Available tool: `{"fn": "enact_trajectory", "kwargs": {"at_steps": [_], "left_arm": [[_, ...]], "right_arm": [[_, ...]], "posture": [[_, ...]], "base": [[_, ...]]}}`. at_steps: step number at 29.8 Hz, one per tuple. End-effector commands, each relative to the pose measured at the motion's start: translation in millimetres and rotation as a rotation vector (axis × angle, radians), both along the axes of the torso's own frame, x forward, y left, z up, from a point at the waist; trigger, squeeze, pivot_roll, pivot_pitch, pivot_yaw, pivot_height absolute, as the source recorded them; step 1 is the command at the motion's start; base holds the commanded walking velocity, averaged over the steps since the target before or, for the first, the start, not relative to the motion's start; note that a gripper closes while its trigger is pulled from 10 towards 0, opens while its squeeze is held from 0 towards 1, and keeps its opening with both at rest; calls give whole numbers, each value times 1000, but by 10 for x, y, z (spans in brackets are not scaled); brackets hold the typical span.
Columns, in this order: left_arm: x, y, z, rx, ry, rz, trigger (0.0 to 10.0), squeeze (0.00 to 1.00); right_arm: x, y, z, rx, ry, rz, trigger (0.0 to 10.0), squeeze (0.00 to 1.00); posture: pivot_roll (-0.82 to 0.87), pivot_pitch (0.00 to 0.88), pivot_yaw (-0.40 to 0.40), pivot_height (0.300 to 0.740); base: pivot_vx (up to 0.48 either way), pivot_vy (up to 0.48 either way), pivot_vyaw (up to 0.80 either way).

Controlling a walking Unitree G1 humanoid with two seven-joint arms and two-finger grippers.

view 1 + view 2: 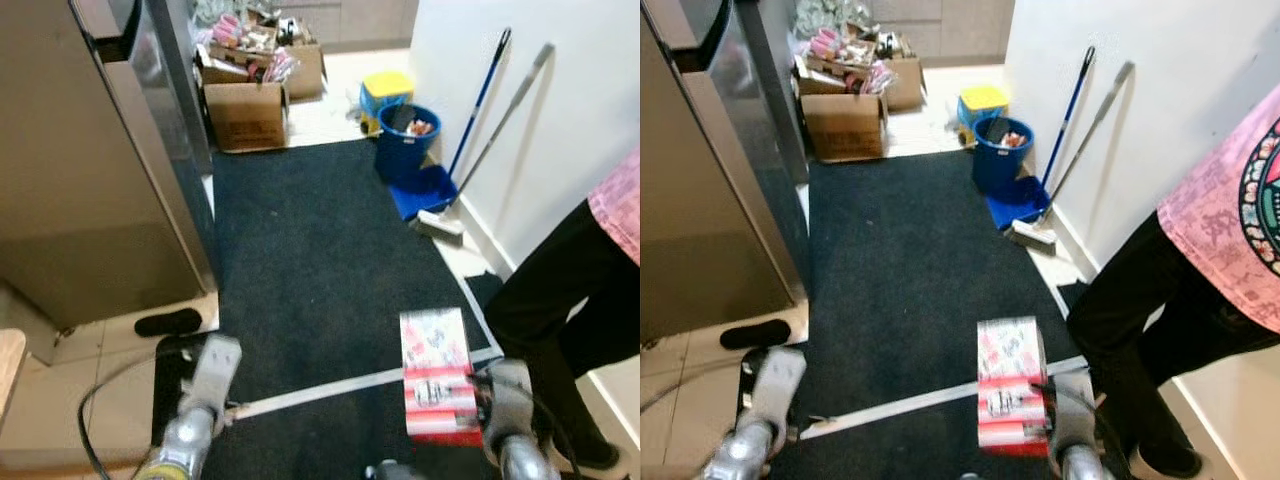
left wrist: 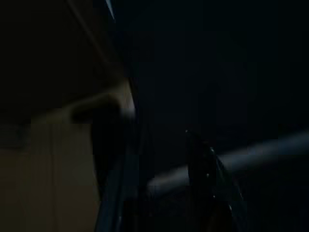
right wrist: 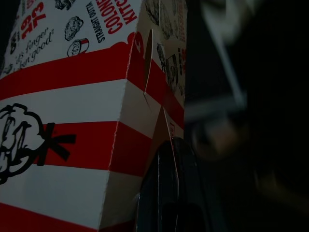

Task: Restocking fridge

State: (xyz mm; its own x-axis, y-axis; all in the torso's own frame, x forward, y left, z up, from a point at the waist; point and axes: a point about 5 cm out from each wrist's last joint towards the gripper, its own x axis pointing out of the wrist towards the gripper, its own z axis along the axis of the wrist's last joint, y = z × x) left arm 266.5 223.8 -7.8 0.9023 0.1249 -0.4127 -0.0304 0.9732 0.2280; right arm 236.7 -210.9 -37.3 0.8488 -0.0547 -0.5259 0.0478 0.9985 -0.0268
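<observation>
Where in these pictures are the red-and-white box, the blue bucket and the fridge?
red-and-white box (image 1: 436,372), left eye view, on its top face.
blue bucket (image 1: 405,148), left eye view, on its outer wall.
fridge (image 1: 70,170), left eye view, on its steel side.

At the lower right of the left eye view the red-and-white box (image 1: 437,377) is printed card, smooth with a faint sheen; the right wrist view shows its folded paperboard seams. The fridge (image 1: 95,160) at upper left has a brushed metal look, dull and satiny. The dark mat (image 1: 320,270) in the middle is matt with a fine, rough pile, crossed by a pale smooth strip of tape (image 1: 320,393). The floor (image 1: 40,400) at lower left is glossy pale tile. At top centre, the cardboard boxes (image 1: 245,112) are plain matt brown, and the blue bucket (image 1: 405,140) is smooth plastic. The wall (image 1: 560,120) is flat matt paint.
</observation>
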Motion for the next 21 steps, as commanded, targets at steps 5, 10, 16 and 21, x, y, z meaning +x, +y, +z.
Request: {"fn": "enact_trajectory", "kwargs": {"at_steps": [5,10,16,21], "left_arm": [[194,7,316,-49,-182,43,10000,0],[366,1,650,-41,-344,75,10000,0],[508,-123,980,-82,-476,61,10000,0],[573,-228,1185,-90,-559,19,10000,0]], "right_arm": [[311,184,285,72,-183,42,10000,0],[554,391,589,145,-342,103,10000,0],[656,571,810,218,-449,162,10000,0],[643,591,847,232,-470,172,10000,0]], "posture": [[-28,56,-19,740],[-29,54,-22,740],[-35,52,-30,740],[-40,55,-31,740]], "base": [[0,0,0],[0,0,0],[0,0,0],[0,0,0]]}}
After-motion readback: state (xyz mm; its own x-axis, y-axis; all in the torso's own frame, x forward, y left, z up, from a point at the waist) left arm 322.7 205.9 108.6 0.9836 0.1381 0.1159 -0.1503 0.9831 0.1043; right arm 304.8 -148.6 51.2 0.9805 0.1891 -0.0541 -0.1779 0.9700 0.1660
